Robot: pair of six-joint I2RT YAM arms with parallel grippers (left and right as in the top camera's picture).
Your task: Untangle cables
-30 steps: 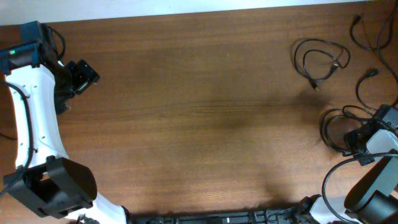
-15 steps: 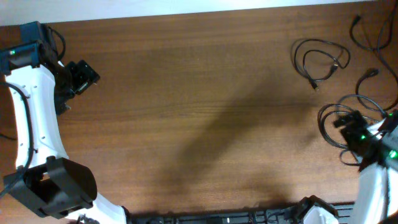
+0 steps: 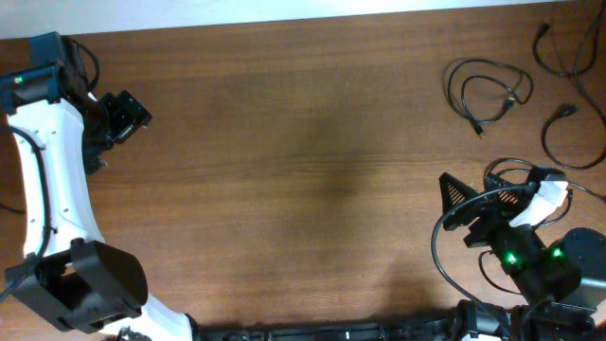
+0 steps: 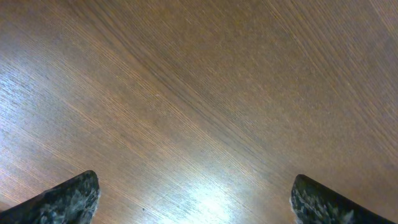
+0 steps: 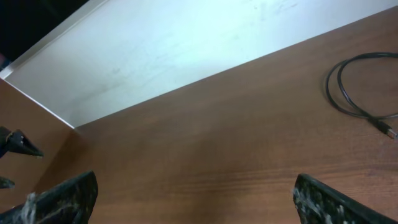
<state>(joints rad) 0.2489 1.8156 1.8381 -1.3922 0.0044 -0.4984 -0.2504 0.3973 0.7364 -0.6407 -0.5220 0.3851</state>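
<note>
Swinging off the pile of cords at the table's 3 o'clock edge, the right gripper (image 3: 462, 210) has turned toward 9 o'clock within the last half second and now sits near 4 o'clock, its arm bunched in the lower right corner. The left gripper (image 3: 121, 112) has not shifted from its spot near 10 o'clock.

We see the right gripper's fingers (image 5: 62, 199) at the bottom corners of its wrist view, spread wide with nothing between them. Ahead is mostly the bare wood of the table (image 5: 205, 143), with a white wall (image 5: 186, 43) beyond. The left gripper is spread wide too, its fingers (image 4: 65, 199) over bare wood, holding nothing.

The cables (image 3: 485, 90) lie between 1 and 3 o'clock on the table. One is a loose coil near 2 o'clock. A second cord (image 3: 542, 33) runs off the frame at the top right corner, and a third cord (image 3: 546, 137) curves just below it. More loops (image 3: 502, 164) at 3 o'clock are partly hidden by the right arm — we cannot tell whether these are tangled.

In the right wrist view one cord (image 5: 357, 93) curves at 3 o'clock of the frame, with its plug (image 5: 388, 132) on the wood, well apart from the fingers.
</note>
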